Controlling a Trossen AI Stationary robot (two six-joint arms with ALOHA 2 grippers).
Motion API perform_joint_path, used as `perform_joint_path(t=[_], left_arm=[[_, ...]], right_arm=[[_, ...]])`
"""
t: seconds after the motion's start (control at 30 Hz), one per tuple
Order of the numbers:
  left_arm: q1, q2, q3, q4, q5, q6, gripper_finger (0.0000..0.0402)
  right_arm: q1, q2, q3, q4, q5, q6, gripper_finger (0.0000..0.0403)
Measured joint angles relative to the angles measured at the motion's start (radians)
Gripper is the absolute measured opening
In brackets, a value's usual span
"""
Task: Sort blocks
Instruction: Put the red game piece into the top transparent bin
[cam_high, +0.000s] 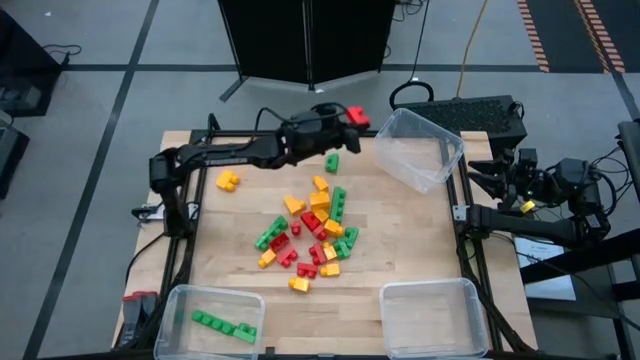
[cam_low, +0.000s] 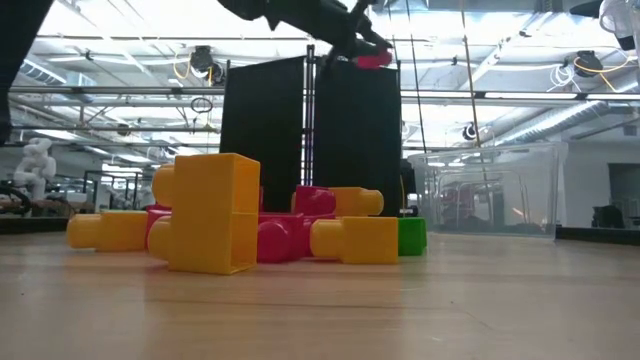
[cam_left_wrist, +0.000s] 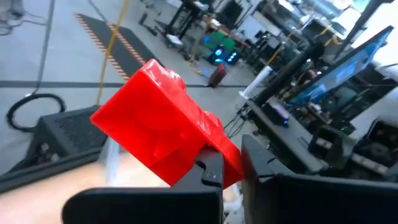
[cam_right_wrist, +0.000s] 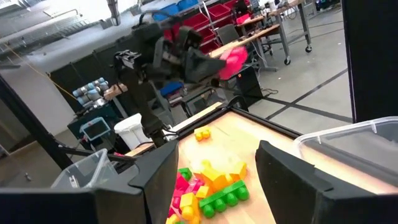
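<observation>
- Left tool (cam_high: 345, 118), upper centre of the high view, is clamped on a red block (cam_high: 358, 116) and carries it above the bench's far edge, just left of the angled clear bin (cam_high: 420, 148). In the left wrist view only one end of that block sits between the dark fingers (cam_left_wrist: 211, 177); most of it juts out, so I judge it could twist or slip free, or fall short of the bin if let go early.
- Right tool (cam_right_wrist: 211, 180) waits off the bench at the right edge of the high view, jaws apart and empty.
- Bench (cam_high: 400, 230): pale wood, smooth and flat; a dropped block would likely bounce or skid.
- Clear bins: thin, glossy, rounded-corner plastic. The upper-right one stands flat on the bench, and a knock from the arm might shift it. The lower-left bin (cam_high: 180, 310) holds green blocks (cam_high: 224, 325); the lower-right bin (cam_high: 432, 318) looks empty.
- Loose blocks (cam_high: 310, 230) lie heaped mid-frame: hard, shiny, studded bricks in red, green and yellow-orange, with one yellow block (cam_high: 228, 180) apart at left.
</observation>
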Motion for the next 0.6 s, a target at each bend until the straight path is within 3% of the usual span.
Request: perform_joint_path(t=[0.17,0.33,0.6], left_arm=[[0.001,0.104,0.170,-0.024,0.028,0.080,0.0000],[0.005,0.227,0.362,-0.163,0.024,0.152,0.0000],[0.024,0.374,0.535,-0.250,0.039,0.178,0.0000]], right_arm=[[0.000,0.000,0.000,-0.017,0.000,-0.007,0.0208],[0.000,0.000,0.000,-0.016,0.000,-0.007,0.0208],[0.000,0.000,0.000,-0.016,0.000,-0.007,0.0208]])
